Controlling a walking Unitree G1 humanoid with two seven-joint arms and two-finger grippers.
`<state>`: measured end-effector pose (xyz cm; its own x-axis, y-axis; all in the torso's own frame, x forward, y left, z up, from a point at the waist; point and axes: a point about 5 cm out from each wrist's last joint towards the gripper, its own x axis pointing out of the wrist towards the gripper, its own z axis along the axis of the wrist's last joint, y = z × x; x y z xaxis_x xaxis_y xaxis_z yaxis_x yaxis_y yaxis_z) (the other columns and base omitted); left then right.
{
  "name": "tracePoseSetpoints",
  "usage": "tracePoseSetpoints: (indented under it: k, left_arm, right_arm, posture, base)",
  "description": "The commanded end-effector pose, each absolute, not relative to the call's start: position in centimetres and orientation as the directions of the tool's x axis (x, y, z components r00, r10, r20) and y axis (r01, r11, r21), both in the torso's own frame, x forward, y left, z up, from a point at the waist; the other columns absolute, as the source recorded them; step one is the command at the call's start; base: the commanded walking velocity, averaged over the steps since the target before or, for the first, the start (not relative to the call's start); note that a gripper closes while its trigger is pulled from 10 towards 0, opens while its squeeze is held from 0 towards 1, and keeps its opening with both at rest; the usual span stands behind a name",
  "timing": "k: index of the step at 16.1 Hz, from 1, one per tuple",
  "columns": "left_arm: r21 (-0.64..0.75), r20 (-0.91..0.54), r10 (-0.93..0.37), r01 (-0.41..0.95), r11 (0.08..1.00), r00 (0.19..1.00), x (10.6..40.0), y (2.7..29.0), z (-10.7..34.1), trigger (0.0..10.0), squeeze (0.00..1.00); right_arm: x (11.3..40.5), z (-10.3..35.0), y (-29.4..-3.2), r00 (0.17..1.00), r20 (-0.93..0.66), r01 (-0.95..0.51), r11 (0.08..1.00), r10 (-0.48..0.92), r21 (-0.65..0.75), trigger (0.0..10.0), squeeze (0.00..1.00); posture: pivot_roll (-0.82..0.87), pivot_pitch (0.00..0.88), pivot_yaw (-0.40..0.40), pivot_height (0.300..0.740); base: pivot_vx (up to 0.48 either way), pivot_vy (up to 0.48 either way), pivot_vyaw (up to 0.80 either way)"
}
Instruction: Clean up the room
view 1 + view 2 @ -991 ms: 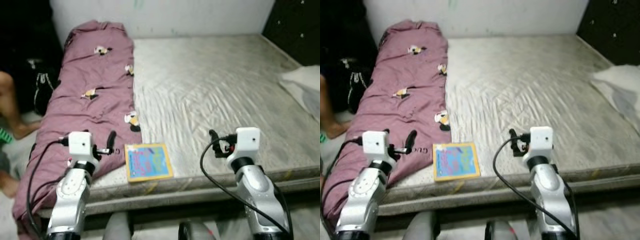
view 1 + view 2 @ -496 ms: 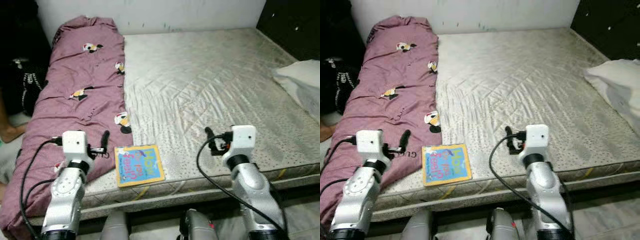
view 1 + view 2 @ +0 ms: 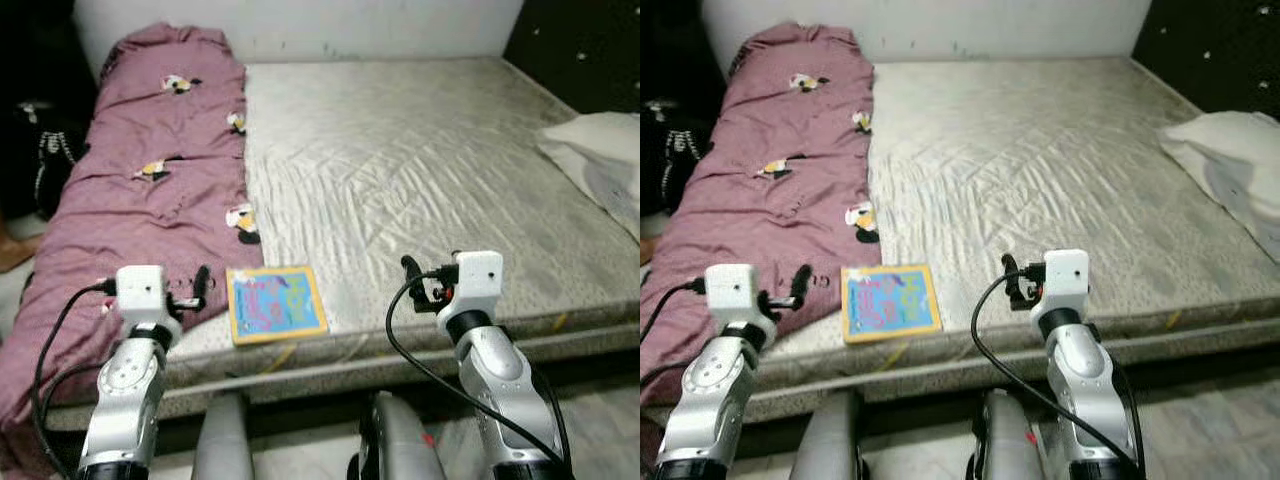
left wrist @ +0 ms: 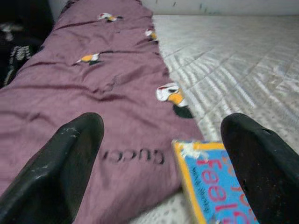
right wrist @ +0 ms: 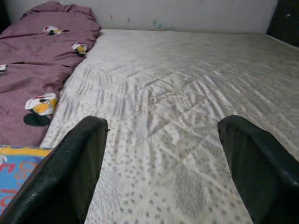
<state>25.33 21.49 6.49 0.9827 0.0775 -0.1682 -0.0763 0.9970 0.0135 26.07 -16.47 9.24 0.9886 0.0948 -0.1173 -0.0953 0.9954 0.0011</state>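
Head view | book (image 3: 275, 303) flat, long axis toward wall | both end effectors apart

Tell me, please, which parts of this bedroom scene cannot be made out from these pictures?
- Book: full title unreadable; blurred in the eye views, cut by the frame edge in the left wrist view.
- Pillow: far side cut off by the right edge of both eye views.
- Blanket: its outer edge hangs over the bed's side, out of sight.
- Dark items beside the bed: too shadowed to identify.
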Motion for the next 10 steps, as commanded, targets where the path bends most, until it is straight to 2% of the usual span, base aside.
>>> tracePoseSetpoints:
  k: [1,5,10]
  left_arm:
    - [0.005,-0.180,0.136,-0.138,0.990,0.974,25.5,22.3,6.5,10.0,0.00]
    - [-0.033,-0.219,0.236,-0.249,0.968,0.947,25.3,23.9,6.0,10.0,0.00]
    - [-0.011,-0.235,0.219,-0.228,0.974,0.947,25.4,24.8,5.8,10.0,0.00]
  right_arm:
    - [26.2,9.4,-16.6,0.989,-0.114,-0.099,0.995,0.098,-0.005,10.0,0.00]
    - [26.2,9.3,-16.7,0.988,-0.123,-0.099,0.995,0.097,-0.010,10.0,0.00]
    - [26.0,9.6,-17.5,0.989,-0.126,-0.085,0.996,0.081,-0.029,10.0,0.00]
  posture:
    - [-0.02,0.000,-0.027,0.594]
    - [-0.02,0.000,-0.030,0.594]
    - [-0.03,0.000,-0.043,0.594]
  base:
    - [0.000,0.000,0.00]
    - [0.000,0.000,0.00]
    - [0.000,0.000,0.00]
